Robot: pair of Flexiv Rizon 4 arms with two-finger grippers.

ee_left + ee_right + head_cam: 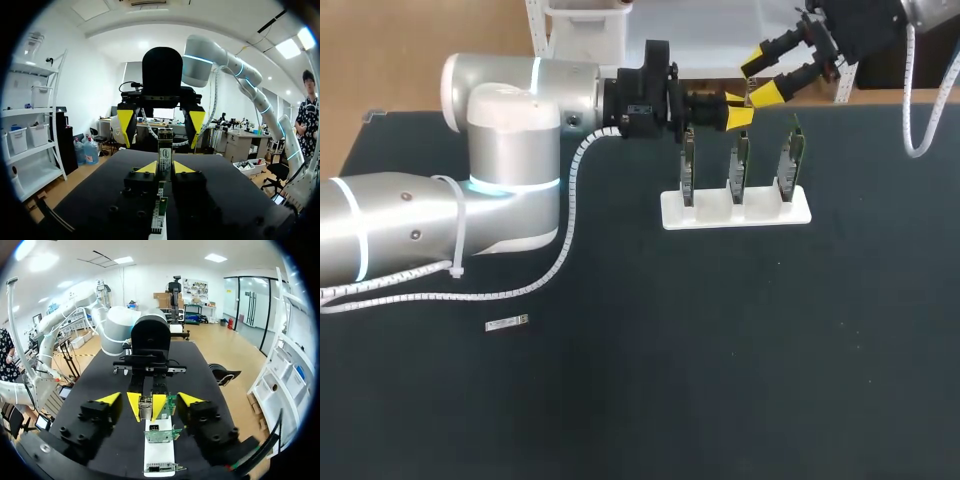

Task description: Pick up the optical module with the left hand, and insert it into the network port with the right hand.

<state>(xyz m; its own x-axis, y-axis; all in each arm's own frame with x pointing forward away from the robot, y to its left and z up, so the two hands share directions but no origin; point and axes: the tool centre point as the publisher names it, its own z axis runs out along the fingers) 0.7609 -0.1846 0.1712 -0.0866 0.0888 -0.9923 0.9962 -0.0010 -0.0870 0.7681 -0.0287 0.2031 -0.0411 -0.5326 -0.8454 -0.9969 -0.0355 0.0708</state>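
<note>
The optical module point(165, 152) is being pinched from both sides by the yellow tips of the left gripper point(736, 108), near the far edge of the table point(720, 360), at about 1 o'clock from its centre in the head view. The right gripper point(761, 77) is hanging at 1 o'clock from the module, its fingers spread wide to either side and gripping nothing. The white holder point(735, 208) with three green cards point(741, 165) is sitting at 6 o'clock of the module, and dark bare surface is stretching toward the near edge, with a small label point(507, 322) at 8 o'clock.
</note>
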